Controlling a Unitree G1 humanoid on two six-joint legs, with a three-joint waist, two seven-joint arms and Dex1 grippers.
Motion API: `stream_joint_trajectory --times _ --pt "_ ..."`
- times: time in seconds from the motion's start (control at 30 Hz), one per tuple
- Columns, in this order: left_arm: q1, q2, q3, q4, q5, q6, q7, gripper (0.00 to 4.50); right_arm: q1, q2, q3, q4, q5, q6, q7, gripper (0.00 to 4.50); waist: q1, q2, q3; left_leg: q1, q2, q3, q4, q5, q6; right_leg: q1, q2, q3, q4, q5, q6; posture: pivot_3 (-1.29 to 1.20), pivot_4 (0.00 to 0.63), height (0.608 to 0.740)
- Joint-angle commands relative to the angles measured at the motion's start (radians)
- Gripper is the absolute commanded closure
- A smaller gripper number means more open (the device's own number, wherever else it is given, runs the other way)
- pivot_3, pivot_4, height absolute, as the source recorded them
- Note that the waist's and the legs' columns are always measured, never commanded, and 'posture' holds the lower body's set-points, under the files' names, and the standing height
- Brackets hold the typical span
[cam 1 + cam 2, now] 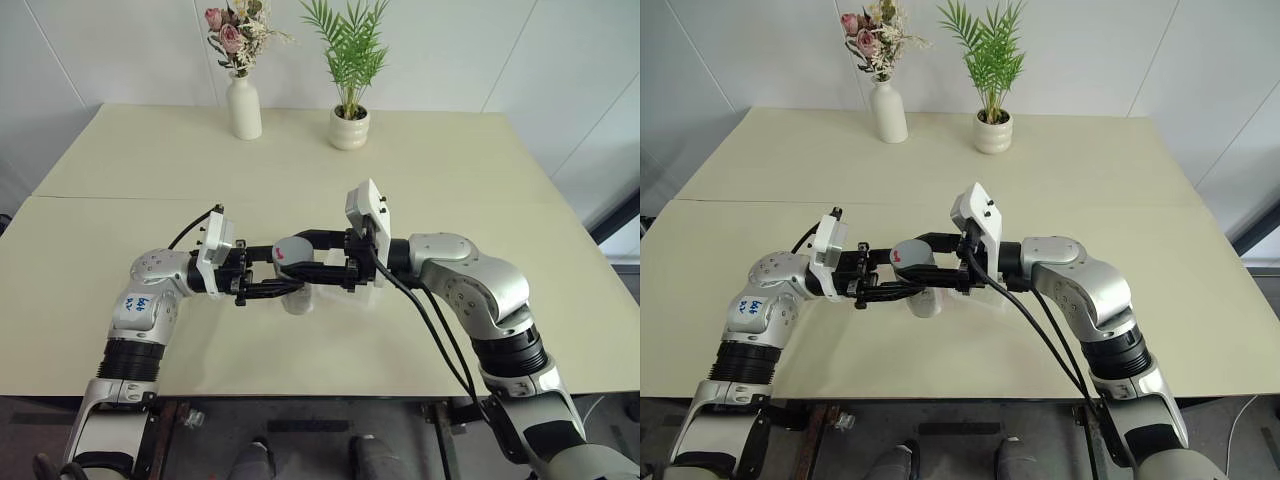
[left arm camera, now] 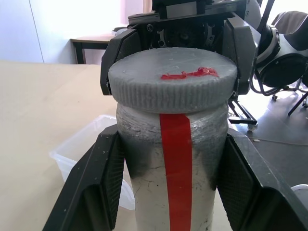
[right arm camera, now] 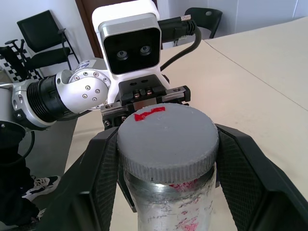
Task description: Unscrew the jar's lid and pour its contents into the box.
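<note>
Jar (image 2: 173, 183) upright, long axis vertical, lid (image 2: 172, 79) uppermost; held above the counter (image 1: 420, 200) near its front edge, between the two arms. Red stripe running straight down the jar's side, red mark on the lid's grey top.

From the head views: both arms level and pointing toward each other, meeting at the jar; lid seen as a grey disc, jar body pale beneath it. Along the far edge of the counter, a white vase of flowers (image 1: 244, 105) and a potted plant (image 1: 349, 128), well apart from the arms.

From the left wrist view alone: clear plastic box (image 2: 84, 149) on the counter just beside and behind the jar. From the right wrist view alone: red smears on the jar's outside under the lid's rim; contents themselves out of sight.

Left claw (image 2: 171, 185) clamped on the jar's body below the lid, one black finger pressed to each side. Right claw (image 3: 166, 159) clamped on the lid, padded fingers (image 3: 103, 171) hugging its ribbed rim from opposite sides. Lid seated on the jar, no gap visible.
</note>
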Motion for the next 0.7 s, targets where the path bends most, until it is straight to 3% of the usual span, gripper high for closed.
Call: stream_joint_trajectory --times 0.03,0.43,0.7 --pt "0.019 0.016 -0.02 -0.05 -0.007 0.019 -0.026 2.13 -0.06 0.047 -0.076 -0.007 0.069 -0.013 -0.016 1.96 -0.001 0.0 0.0 0.0 0.0 0.0 0.0 0.0 0.0 0.0 0.0 0.0 0.0 0.0 0.0 0.0 0.15 0.74" --pt "0.058 0.061 -0.053 -0.083 -0.012 0.076 -0.072 2.13 -0.112 0.039 -0.117 0.043 0.088 -0.02 -0.009 1.96 0.0 0.003 0.002 0.0 0.001 -0.001 0.0 0.0 0.0 0.0 0.001 -0.002 0.0 0.0 -0.001 0.0 0.15 0.74" --pt "0.055 0.054 -0.045 -0.078 -0.01 0.055 -0.062 2.13 -0.084 -0.06 -0.149 0.028 0.041 -0.084 0.007 1.96 0.0 0.003 0.002 -0.001 0.001 -0.001 -0.001 0.0 0.0 0.0 0.0 -0.002 0.0 0.0 -0.001 0.0 0.15 0.74"
